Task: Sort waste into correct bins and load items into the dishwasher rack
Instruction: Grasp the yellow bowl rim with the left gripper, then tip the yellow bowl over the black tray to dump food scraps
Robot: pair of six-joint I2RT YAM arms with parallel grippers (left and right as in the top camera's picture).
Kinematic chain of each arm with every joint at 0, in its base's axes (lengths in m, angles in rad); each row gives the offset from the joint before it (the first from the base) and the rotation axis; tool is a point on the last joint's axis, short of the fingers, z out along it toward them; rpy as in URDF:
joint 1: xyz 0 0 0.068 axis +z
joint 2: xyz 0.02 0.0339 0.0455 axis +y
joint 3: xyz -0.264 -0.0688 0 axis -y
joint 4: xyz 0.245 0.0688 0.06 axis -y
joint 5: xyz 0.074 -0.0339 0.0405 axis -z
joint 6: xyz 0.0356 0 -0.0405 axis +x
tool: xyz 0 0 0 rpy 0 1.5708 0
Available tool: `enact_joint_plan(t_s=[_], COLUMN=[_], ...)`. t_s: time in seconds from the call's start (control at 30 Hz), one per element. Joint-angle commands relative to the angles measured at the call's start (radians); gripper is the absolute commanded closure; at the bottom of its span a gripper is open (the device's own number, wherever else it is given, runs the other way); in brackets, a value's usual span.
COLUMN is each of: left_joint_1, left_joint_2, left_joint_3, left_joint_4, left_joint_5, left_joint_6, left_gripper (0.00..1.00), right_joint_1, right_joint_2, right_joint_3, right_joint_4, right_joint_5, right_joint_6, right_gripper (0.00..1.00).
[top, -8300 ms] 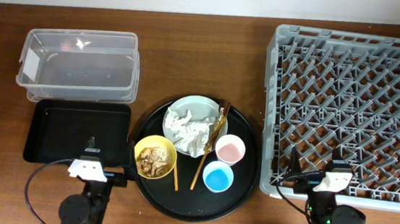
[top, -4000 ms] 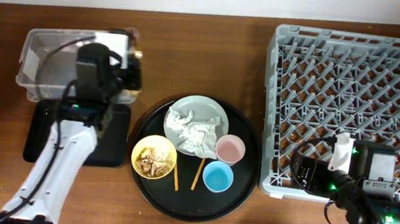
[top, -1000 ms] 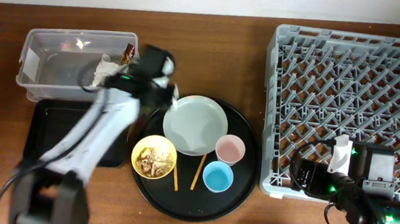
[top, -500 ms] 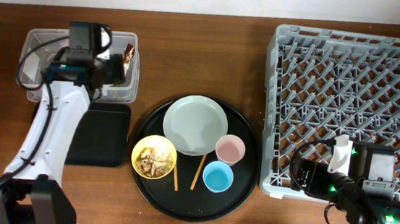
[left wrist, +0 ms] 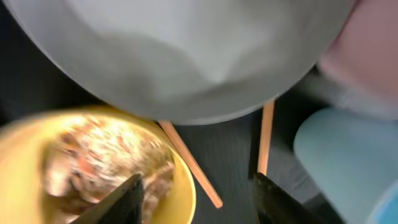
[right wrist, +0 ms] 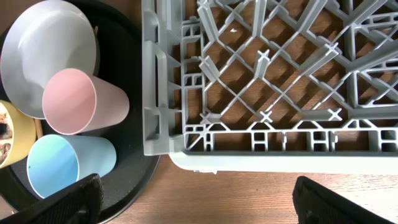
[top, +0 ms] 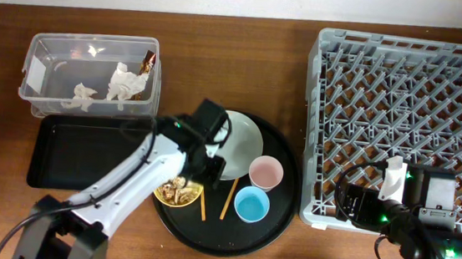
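Left tool open over the yellow bowl of scraps

The left tool (left wrist: 196, 180) hovers with its fingers spread and holding nothing, above the rim of the yellow bowl (left wrist: 74, 162). The bowl sits on the round black tray (top: 283, 209) next to the plate (left wrist: 186, 56), with a chopstick (left wrist: 189, 165) just beside its edge. It looks light, stiff and smooth, so a pinch across the rim, one finger inside and one outside, seems the surest hold. The food scraps (left wrist: 99, 152) are loose and crumbly and would likely spill if it tips early. The right tool (right wrist: 196, 186) sits open and empty by the rack (right wrist: 249, 74).
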Motion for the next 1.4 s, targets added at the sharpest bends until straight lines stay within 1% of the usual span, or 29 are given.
enact_joint_plan(t_s=[0.0,0.03,0.07,0.13,0.2,0.27,0.4,0.53,0.6,0.63,0.7,0.83,0.93,0.97,1.0,1.07,1.1,1.2,1.37], left_joint_1=[-0.018,-0.018,-0.018,-0.018,-0.018,-0.018,-0.018,-0.017,-0.017,-0.017,-0.017,-0.006,0.120,0.165,0.222,0.391,0.492,0.672,0.906], left_joint_2=[-0.014,-0.014,-0.014,-0.014,-0.014,-0.014,-0.014,-0.017,-0.029,-0.040,-0.068,-0.108,-0.154,-0.158,-0.158,-0.157,-0.151,-0.114,0.019], left_joint_3=[-0.084,-0.113,-0.121,-0.137,-0.153,-0.177,-0.181,-0.158,-0.118,-0.085,0.003,0.090,0.115,0.115,0.115,0.114,0.112,0.096,0.027], left_joint_4=[0.034,0.057,0.061,0.064,0.066,0.071,0.079,0.079,0.062,0.031,-0.043,-0.093,-0.102,-0.102,-0.097,-0.080,-0.072,-0.073,-0.074], left_joint_5=[0.007,0.008,0.008,0.007,0.008,0.007,0.008,0.006,-0.034,-0.066,-0.084,-0.159,-0.153,-0.127,-0.063,0.122,0.254,0.497,0.893], left_joint_6=[-0.063,-0.069,-0.069,-0.069,-0.069,-0.077,-0.077,-0.076,-0.077,-0.077,-0.076,-0.076,-0.076,-0.068,-0.013,0.123,0.204,0.346,0.493], left_gripper=[0.54,0.66,0.73,0.73,0.79,0.80,0.98,0.99,0.99,1.00,1.00,1.00,1.00,1.00,1.00,1.00,1.00,1.00,1.00], right_joint_1=[0.005,0.005,0.005,0.005,0.005,0.005,0.005,0.005,0.005,0.005,0.005,0.005,0.005,0.005,0.005,0.005,0.005,0.005,0.005], right_joint_2=[-0.004,-0.004,-0.004,-0.004,-0.004,-0.004,-0.004,-0.004,-0.004,-0.004,-0.004,-0.004,-0.004,-0.004,-0.004,-0.004,-0.004,-0.004,-0.004], right_joint_3=[0.015,0.015,0.015,0.015,0.015,0.015,0.015,0.015,0.015,0.015,0.015,0.015,0.015,0.015,0.015,0.015,0.015,0.015,0.015], right_joint_4=[0.000,0.000,0.000,0.000,-0.001,-0.003,-0.003,-0.004,-0.004,-0.004,-0.003,-0.004,-0.004,-0.004,-0.004,-0.004,-0.004,-0.004,-0.005], right_joint_5=[-0.012,-0.012,-0.012,-0.012,-0.012,-0.012,-0.012,-0.012,-0.012,-0.012,-0.012,-0.012,-0.012,-0.012,-0.012,-0.012,-0.012,-0.012,-0.012], right_joint_6=[0.005,0.005,0.005,0.005,0.005,0.005,0.005,0.005,0.005,0.005,0.005,0.005,0.005,0.005,0.005,0.005,0.005,0.005,0.005], right_gripper=[0.02,0.02,0.02,0.02,0.02,0.02,0.01,0.02,0.02,0.02,0.02,0.02,0.02,0.02,0.02,0.02,0.02,0.02,0.02])
